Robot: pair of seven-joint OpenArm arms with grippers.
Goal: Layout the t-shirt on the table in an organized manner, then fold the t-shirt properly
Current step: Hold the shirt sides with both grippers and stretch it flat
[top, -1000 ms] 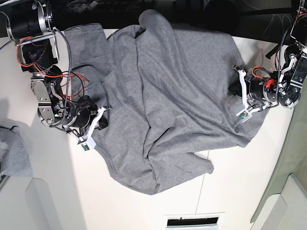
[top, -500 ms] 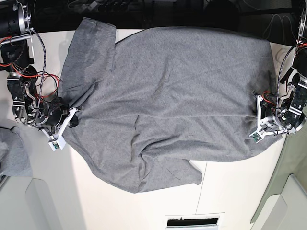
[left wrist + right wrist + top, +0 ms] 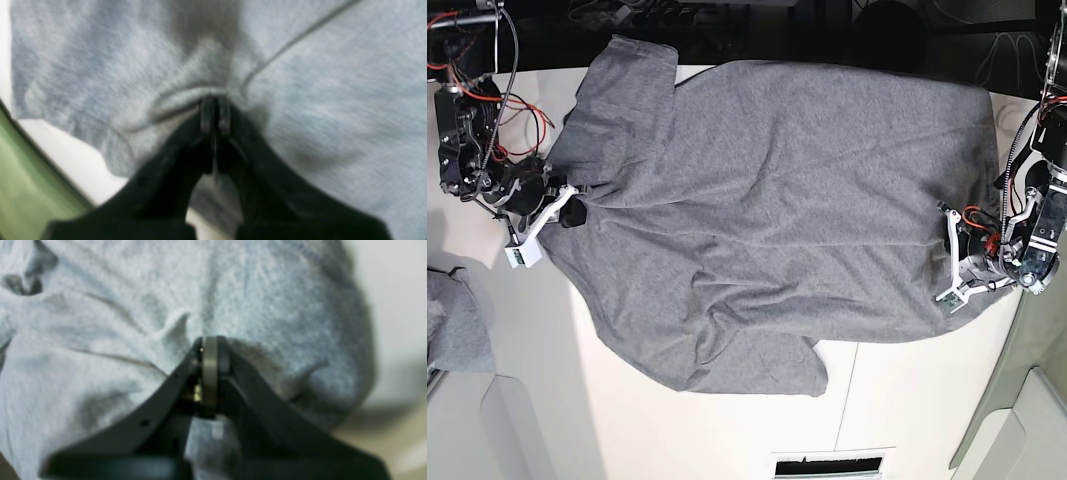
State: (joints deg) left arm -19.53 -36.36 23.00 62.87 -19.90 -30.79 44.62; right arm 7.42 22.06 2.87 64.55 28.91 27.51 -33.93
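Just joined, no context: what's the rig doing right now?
Two arms are spreading a grey t-shirt over the white table. The right gripper is shut on the fabric at the collar-and-sleeve end, the left gripper is shut on the opposite edge, at the hem end. The shirt lies mostly flat between them, with a few wrinkles and one sleeve bunched at the near edge. No fold has been made yet.
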